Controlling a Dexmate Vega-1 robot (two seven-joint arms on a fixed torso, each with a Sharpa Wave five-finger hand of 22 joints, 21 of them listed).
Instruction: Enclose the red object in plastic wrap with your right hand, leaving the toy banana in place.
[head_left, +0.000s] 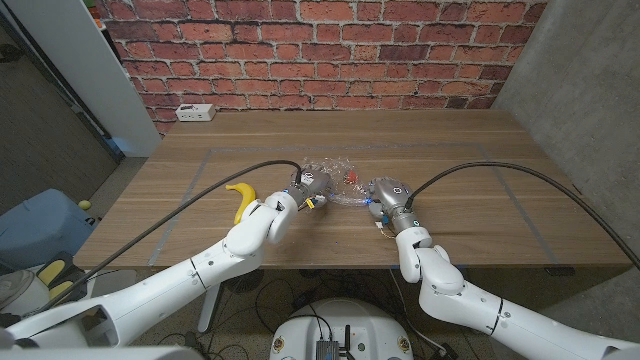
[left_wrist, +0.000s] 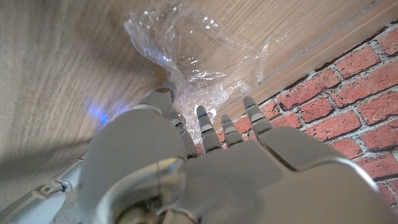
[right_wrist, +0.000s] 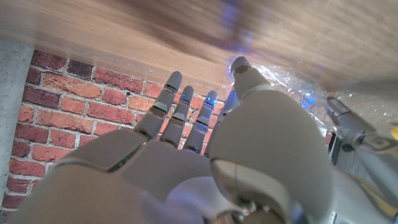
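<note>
Probably the plastic wrap (head_left: 335, 172) is light, soft and clingy; we should pinch its loose edge beyond the right hand (head_left: 388, 198) fingertips, near the red object (head_left: 352, 180). Its fingers look spread and seem to hold the wrap.

Head camera looks down over the table (head_left: 450, 150); both wrist cameras, close in, share the plastic wrap (left_wrist: 193, 56).

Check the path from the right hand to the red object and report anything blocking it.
Nothing visible blocks it. The right hand sits just beside the red object, which lies on the plastic wrap. The left hand is at the wrap's other side; the toy banana lies clear, further left.
</note>
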